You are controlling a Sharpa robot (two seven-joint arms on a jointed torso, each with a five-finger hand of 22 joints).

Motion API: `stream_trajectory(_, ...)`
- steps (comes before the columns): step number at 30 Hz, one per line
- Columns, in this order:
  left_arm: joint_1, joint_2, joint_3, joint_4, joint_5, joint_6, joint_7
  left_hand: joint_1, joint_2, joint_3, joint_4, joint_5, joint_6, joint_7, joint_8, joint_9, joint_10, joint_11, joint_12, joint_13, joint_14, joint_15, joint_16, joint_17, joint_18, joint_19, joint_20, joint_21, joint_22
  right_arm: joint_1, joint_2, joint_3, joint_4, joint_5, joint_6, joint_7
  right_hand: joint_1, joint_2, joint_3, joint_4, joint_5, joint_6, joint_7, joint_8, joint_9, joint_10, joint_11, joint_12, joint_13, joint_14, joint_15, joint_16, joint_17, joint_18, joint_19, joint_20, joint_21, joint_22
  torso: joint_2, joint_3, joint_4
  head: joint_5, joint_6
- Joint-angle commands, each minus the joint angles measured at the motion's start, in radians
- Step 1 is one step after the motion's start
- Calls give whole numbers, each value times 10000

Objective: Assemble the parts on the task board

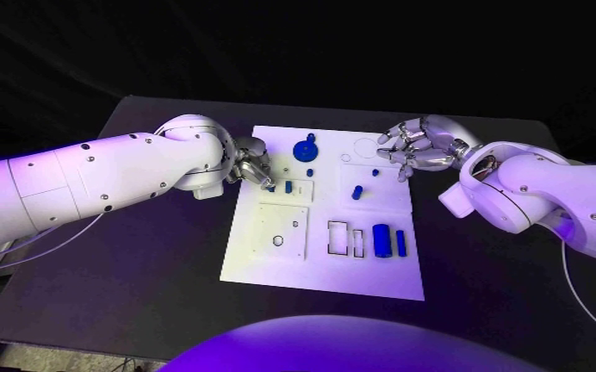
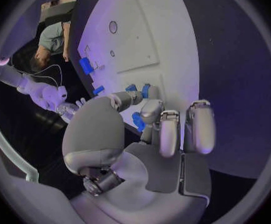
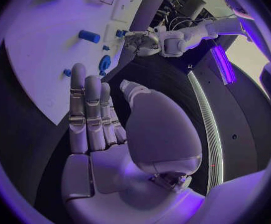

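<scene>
The white rectangular task board (image 1: 325,269) lies in the middle of the black table (image 1: 137,277). The left arm reaches in from the board's left side. The left hand (image 1: 252,165) sits at the board's left edge, near the far end, fingers curled toward the surface. In the left wrist view, its fingertips (image 2: 149,110) close around a small blue part (image 2: 138,120) just above the board; the grip looks like a pinch, though actual contact cannot be confirmed.

The right arm reaches in from the right. The right hand (image 1: 416,150) hovers over the board's far right corner. In the right wrist view, its fingers (image 3: 85,109) are straight and pressed side by side, holding nothing.

Other parts rest on the board: a round blue knob (image 1: 306,149), a short blue cylinder (image 1: 356,192), and two blue blocks (image 1: 382,240) lying flat near the right edge.
</scene>
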Motion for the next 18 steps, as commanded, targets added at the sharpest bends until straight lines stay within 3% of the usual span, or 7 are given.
stream_trajectory(1, -44, 63, -37, 22, 177, 277, 15, -63, 10, 609, -691, -40, 219, -192, -29, -14, 98, -10, 30, 12, 1057, -71, 33, 2634, -114, 87, -10, 44, 43, -8, 5, -1, 11, -5, 22, 93, 81, 7, 29, 3, 45, 27, 81, 34, -9, 25, -5, -35, -10, 29, -13, -27, -10, 51, 70, 5, -55, -10, 1, 3, 4, -8, -4)
stream_trajectory(7, -43, 71, -38, -2, 213, 260, -24, -187, 13, 291, -482, -60, 255, -214, -79, -54, 94, -28, 8, 8, 1057, -86, 33, 2634, -117, 95, -27, 40, 52, -9, 8, -1, 14, -4, 24, 96, 77, 6, 26, 6, 45, 26, 81, 38, -11, 25, -4, -42, -33, 33, -12, -51, -11, 50, 82, 5, -80, -35, -8, -3, 3, -15, -24)
stream_trajectory(13, -43, 90, -38, -24, 246, 308, -93, -462, -40, -429, 85, -58, 365, -243, -188, -147, 85, -45, -5, 38, 1057, -103, 33, 2634, -119, 103, -44, 27, 57, -9, 7, -1, 11, -4, 35, 94, 78, 6, 25, 5, 48, 23, 82, 41, -12, 23, -4, -50, -53, 34, -11, -73, -12, 49, 91, 5, -103, -58, -7, -9, 5, -18, -26)
stream_trajectory(18, -43, 99, -38, -36, 260, 309, -133, -512, -39, -715, 295, -63, 411, -247, -226, -180, 84, -48, -6, 52, 1057, -106, 33, 2634, -121, 111, -49, 27, 69, -9, 8, -1, 11, -4, 51, 89, 78, 6, 25, 5, 48, 23, 82, 41, -12, 23, -4, -50, -53, 34, -11, -73, -12, 49, 91, 5, -103, -58, -6, -9, 7, -28, -36)
